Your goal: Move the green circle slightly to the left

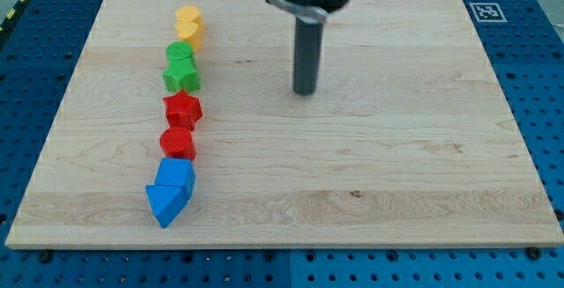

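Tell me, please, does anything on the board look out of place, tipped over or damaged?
Nothing stands out. The blocks sit in one tidy column near the view's left: yellow heart, green circle, green star, red star, red circle and two blue blocks. My tip rests apart, to their right on the wooden board.

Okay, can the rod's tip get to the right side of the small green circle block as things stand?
Probably yes. My tip sits to the view's right of the green circle block, with only bare wooden board between them. The green star block touches the circle from below, so a push could nudge it.
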